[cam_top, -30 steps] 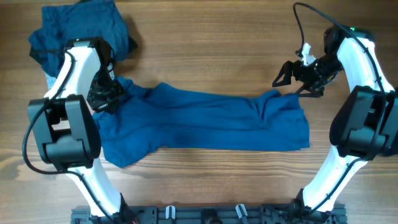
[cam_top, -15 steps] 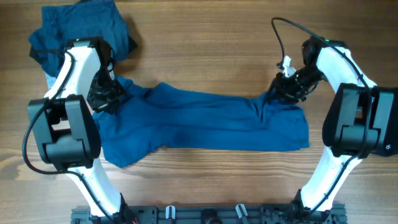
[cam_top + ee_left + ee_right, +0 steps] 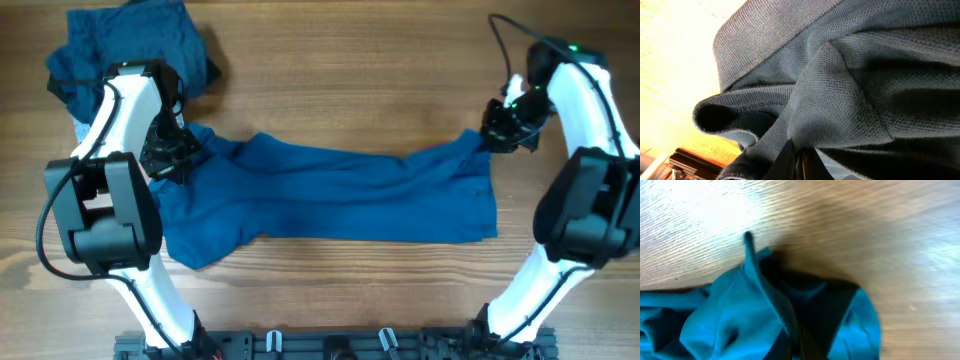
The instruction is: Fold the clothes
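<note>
Far left, back corner: heap of darker navy clothes (image 3: 130, 45), bunched, on the wooden table (image 3: 340, 70). Left gripper (image 3: 172, 160) sits just in front of the heap, jaws pressed together on a fold of the medium-blue shirt (image 3: 330, 195). Left wrist view shows knit cloth gathered into the fingertips. Shirt lies across table centre, long way left to right, creased, left end wider and rumpled. Right gripper (image 3: 497, 128) at the shirt's back right corner, jaws closed, pinching the cloth edge. That corner is drawn to a point at the jaws.
</note>
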`<action>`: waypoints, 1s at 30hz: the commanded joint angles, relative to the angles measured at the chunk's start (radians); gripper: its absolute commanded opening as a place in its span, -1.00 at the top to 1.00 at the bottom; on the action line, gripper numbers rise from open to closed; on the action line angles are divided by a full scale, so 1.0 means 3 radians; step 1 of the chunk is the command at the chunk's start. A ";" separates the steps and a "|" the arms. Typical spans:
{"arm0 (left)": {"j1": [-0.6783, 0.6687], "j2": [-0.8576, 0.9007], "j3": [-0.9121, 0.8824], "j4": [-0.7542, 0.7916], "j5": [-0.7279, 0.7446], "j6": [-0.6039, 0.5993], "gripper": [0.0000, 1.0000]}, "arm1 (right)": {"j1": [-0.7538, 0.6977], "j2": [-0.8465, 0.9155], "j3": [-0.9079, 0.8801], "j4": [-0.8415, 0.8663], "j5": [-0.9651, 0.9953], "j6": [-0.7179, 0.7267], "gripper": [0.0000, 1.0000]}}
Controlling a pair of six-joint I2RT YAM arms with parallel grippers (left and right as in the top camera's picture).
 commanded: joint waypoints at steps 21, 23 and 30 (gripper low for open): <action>0.0029 0.0045 -0.0020 0.0013 -0.0092 -0.0058 0.81 | -0.0223 -0.0543 0.0048 -0.0778 0.0504 0.0295 0.59; 0.0029 0.0045 -0.0020 0.0014 -0.0092 -0.0058 0.83 | -0.0212 -0.0543 0.0025 -0.0662 0.0450 0.0291 0.23; 0.0028 0.0045 -0.0020 0.0038 -0.0079 -0.0057 0.82 | -0.0078 -0.0539 -0.0394 0.0079 -0.0324 -0.0047 -0.47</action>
